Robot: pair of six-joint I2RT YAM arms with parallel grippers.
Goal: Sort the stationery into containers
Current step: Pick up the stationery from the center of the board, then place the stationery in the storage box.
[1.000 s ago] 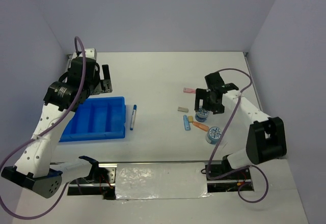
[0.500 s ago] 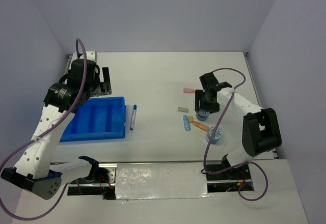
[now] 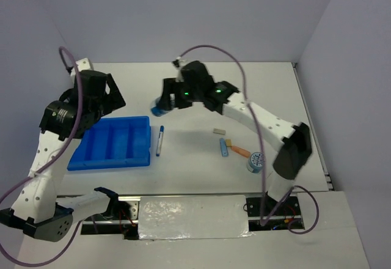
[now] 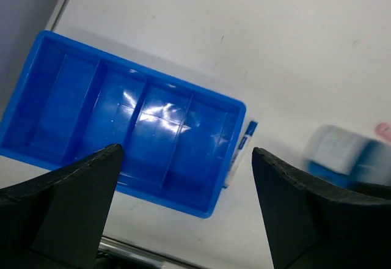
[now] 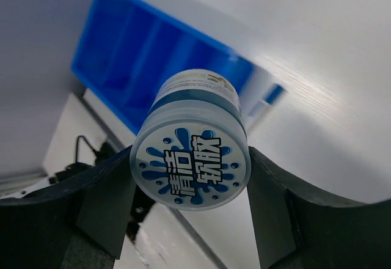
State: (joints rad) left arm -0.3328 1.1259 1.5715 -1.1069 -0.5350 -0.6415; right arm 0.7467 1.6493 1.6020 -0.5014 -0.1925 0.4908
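Carrying step. Right gripper [image 3: 162,103] clamped on jar [image 5: 190,162], aloft near tray [image 3: 110,164] far corner, above pen [image 3: 159,140]. Left gripper [image 4: 186,153] wide, empty. Next: centre over compartment, lower, release.

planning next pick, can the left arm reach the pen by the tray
Probably yes: the left gripper is open and empty over the tray, and the pen lies uncovered beside it. The right gripper, holding a jar, is close, though.
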